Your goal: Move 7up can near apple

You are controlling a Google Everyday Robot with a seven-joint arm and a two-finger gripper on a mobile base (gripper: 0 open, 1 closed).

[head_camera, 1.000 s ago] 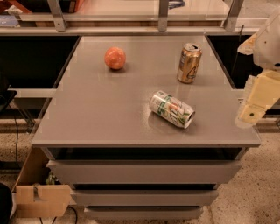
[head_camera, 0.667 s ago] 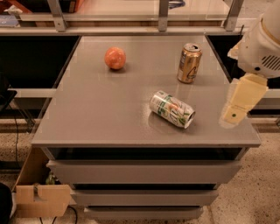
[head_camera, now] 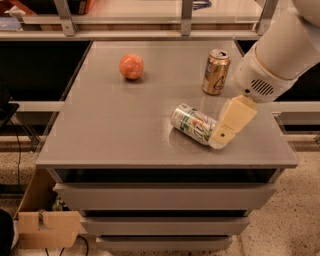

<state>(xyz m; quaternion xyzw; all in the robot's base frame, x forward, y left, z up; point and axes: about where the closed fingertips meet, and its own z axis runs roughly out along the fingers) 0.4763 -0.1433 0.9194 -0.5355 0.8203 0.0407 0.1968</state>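
The 7up can (head_camera: 192, 123) lies on its side on the grey table (head_camera: 115, 125), right of the middle, white and silver with green and red markings. The apple (head_camera: 131, 66) sits toward the back of the table, a little left of the middle, well apart from the can. My gripper (head_camera: 223, 137) comes in from the right on the white arm (head_camera: 280, 55). Its tan tip points down-left and sits right at the can's right end.
A gold can (head_camera: 216, 72) stands upright at the back right, just behind my arm. A metal rail (head_camera: 185, 15) runs behind the table. Drawers are below the tabletop, and a cardboard box (head_camera: 45, 227) sits on the floor at lower left.
My arm has swung in from the right edge toward the left, bringing the gripper from beside the table to the 7up can's right end. The cans and apple have not moved.
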